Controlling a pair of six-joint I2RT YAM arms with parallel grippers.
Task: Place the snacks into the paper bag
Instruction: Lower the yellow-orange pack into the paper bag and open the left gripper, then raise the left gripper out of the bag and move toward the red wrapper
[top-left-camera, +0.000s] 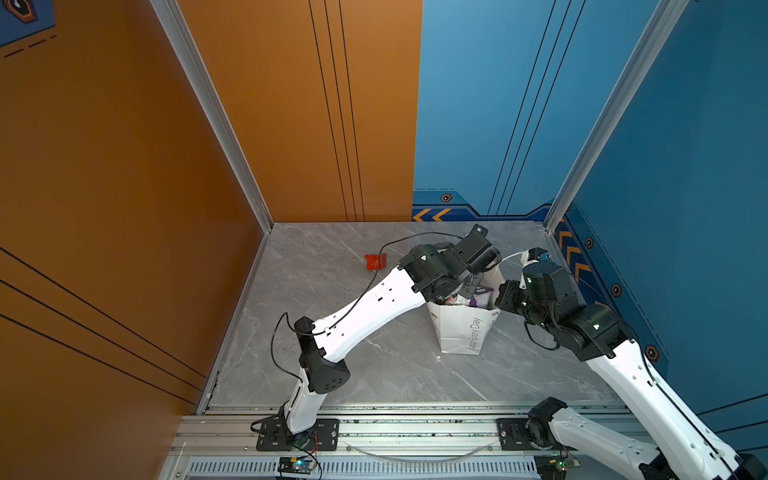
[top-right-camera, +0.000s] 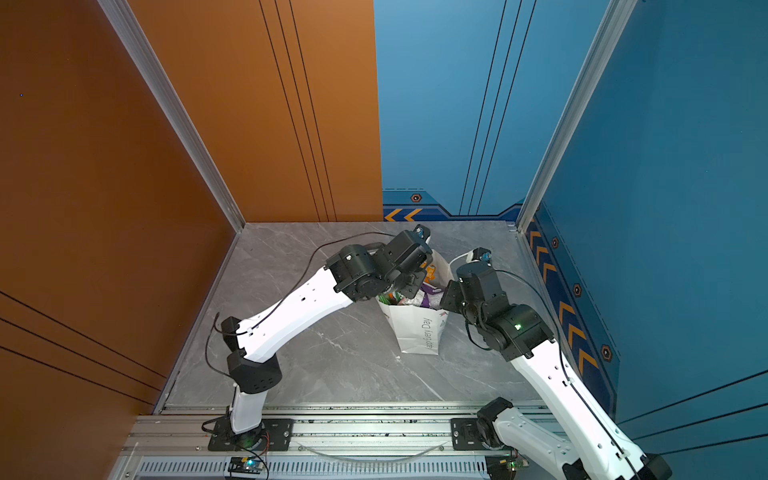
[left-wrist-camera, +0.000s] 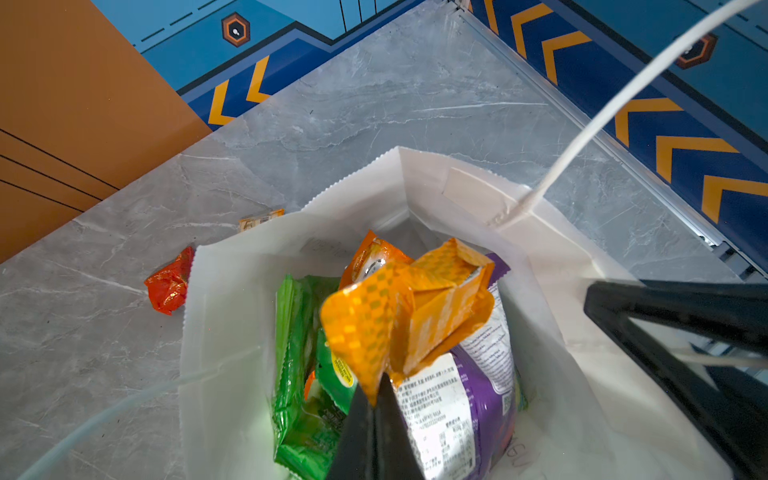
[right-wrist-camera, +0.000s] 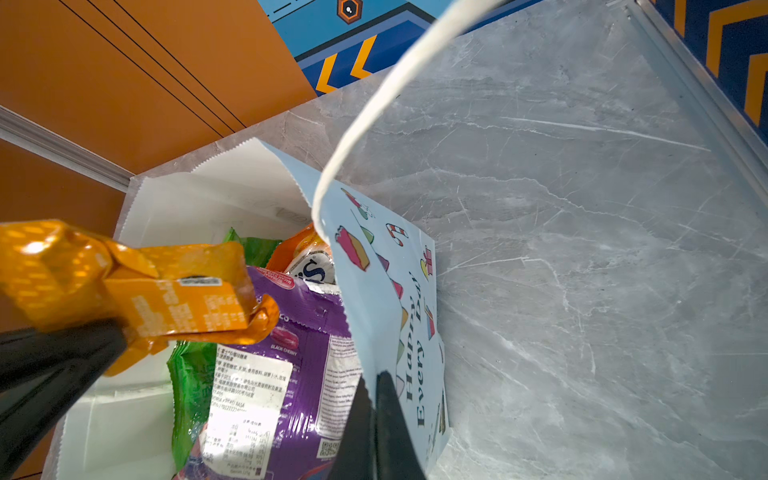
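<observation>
Snacks go in: a white paper bag (top-left-camera: 461, 332) stands upright on the grey, marble-veined tabletop (top-left-camera: 332, 374), right of centre in the lower half of both top views, its saw-toothed rim gaping. The left gripper (left-wrist-camera: 374, 395), jaws pinched together on the corner of a crinkled orange packet (left-wrist-camera: 399, 307) of glossy checkered foil, holds it over the bag's mouth. The right gripper (right-wrist-camera: 376, 384) is clamped on the bag's printed wall at the rim, beside an arching white cord handle (right-wrist-camera: 374, 116). Inside lie a shiny purple packet (right-wrist-camera: 291, 332) with a white label and a ridged green packet (left-wrist-camera: 295, 332). A creased red packet (top-left-camera: 375, 262) lies on the tabletop, up and left of the bag in a top view, apart from it.
</observation>
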